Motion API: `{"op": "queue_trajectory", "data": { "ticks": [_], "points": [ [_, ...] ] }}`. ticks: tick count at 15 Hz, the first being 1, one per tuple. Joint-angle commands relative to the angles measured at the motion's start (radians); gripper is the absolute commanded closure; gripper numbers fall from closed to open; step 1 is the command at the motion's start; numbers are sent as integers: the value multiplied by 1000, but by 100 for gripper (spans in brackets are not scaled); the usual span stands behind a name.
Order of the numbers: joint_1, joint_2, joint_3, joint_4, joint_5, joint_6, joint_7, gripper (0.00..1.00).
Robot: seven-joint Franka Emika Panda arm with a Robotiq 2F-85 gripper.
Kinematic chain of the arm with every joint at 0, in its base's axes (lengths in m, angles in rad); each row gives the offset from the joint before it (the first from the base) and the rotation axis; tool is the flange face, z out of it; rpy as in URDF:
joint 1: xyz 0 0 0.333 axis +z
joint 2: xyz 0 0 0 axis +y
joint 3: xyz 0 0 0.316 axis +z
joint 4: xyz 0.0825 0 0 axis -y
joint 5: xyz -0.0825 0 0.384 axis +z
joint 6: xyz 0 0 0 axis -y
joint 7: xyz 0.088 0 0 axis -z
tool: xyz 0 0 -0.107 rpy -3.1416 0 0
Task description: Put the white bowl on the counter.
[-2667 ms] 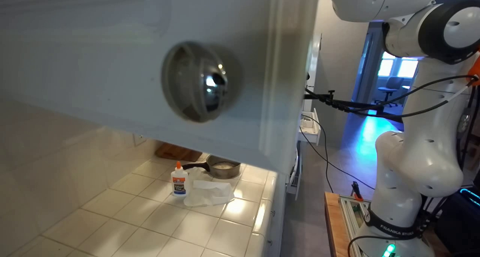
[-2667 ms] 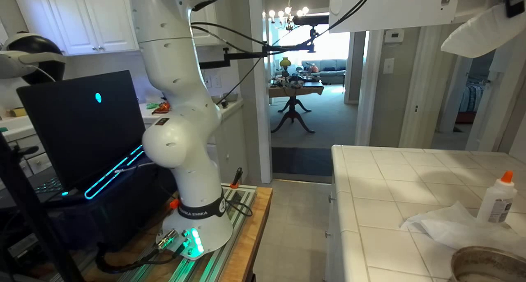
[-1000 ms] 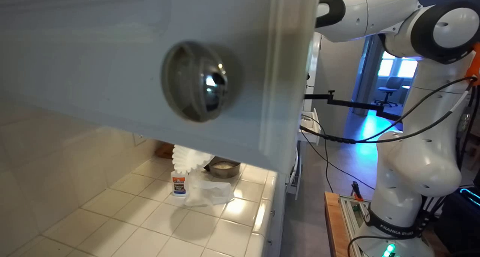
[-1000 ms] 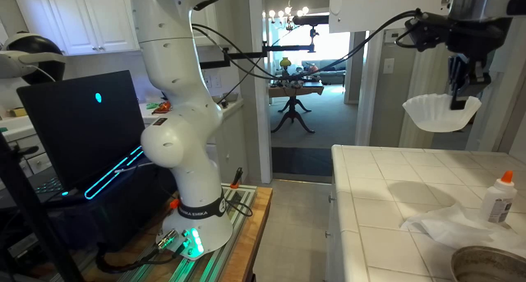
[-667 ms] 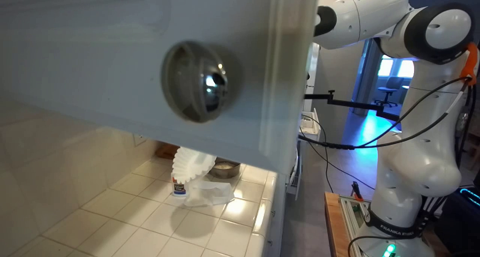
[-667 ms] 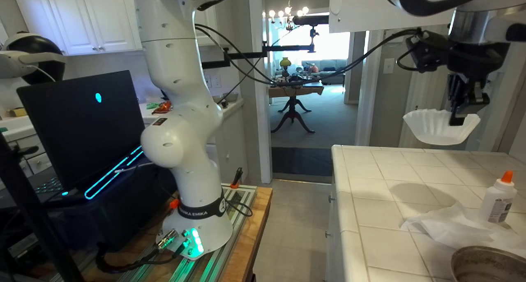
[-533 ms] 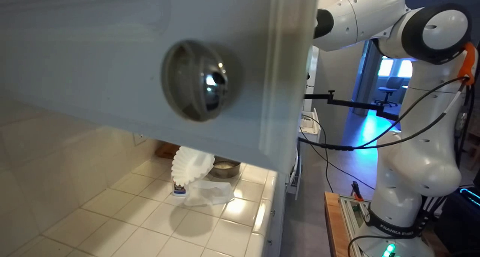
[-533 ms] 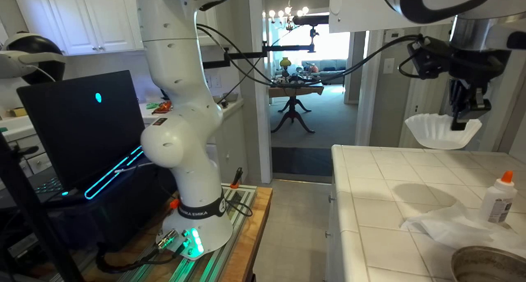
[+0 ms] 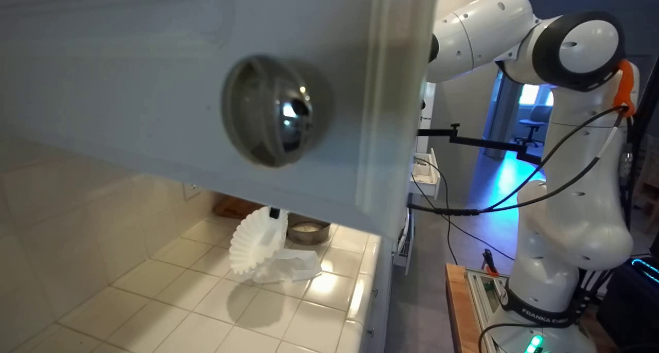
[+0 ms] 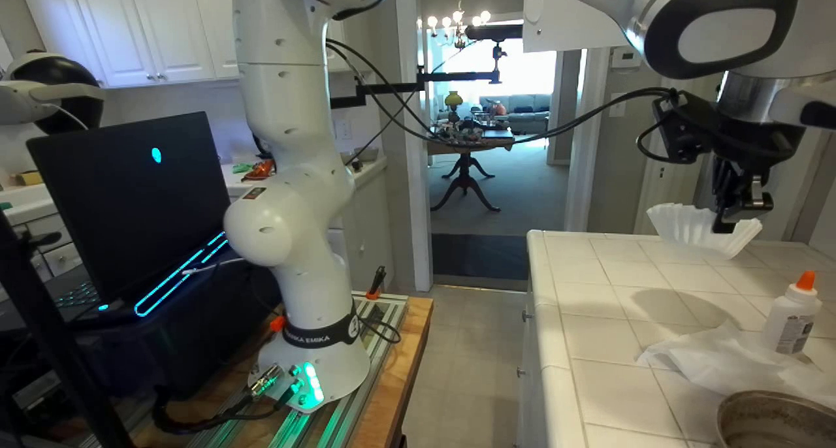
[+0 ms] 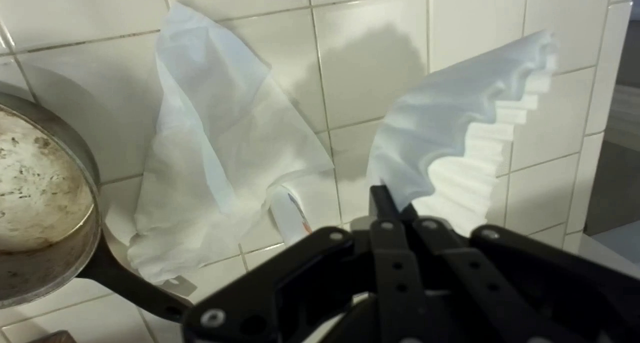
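Pinching the white bowl [image 9: 256, 242] above the tiled table [image 10: 607, 334]

We have the end effector [image 11: 394, 201] closed on the rim of the white bowl, its jaws drawn together at one edge. In the wrist view, reckoned from that grip, the fluted side fans out between one and two o'clock. In both exterior views we see the bowl tilted and apart from the table, with its shadow [image 10: 684, 306] cast on the tiles at about six o'clock from it.

In an exterior view we find the white bottle [image 10: 787, 319] upright on the table between four and five o'clock from the bowl, its orange cap on top. A crumpled white sheet [image 10: 725, 362] lies between five and six o'clock, just beside the bottle; we cannot tell whether the two touch. The metal pan [image 11: 55, 253] sits near nine o'clock in the wrist view, its dark handle pointing between four and five o'clock from the pan's middle.

In an exterior view we have a pale cabinet panel [image 9: 128, 95] across the top, its round knob [image 9: 267, 111] at twelve o'clock from the bowl, and a brown board [image 9: 234, 208], partly hidden, at about eleven. At nine o'clock from the bowl, well apart, we see a dark laptop [image 10: 127, 206] in an exterior view, the robot arm [image 10: 287, 193] between.
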Motion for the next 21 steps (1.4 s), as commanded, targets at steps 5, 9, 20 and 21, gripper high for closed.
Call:
{"op": "queue_trajectory", "data": {
  "ticks": [5,9,20,21],
  "points": [
    [17,80,28,22,-18,51,26,100],
    [20,109,32,21,-19,99,6,100],
    [22,178,29,26,-37,170,21,100],
    [23,183,29,27,-40,173,22,100]
  ]
}}
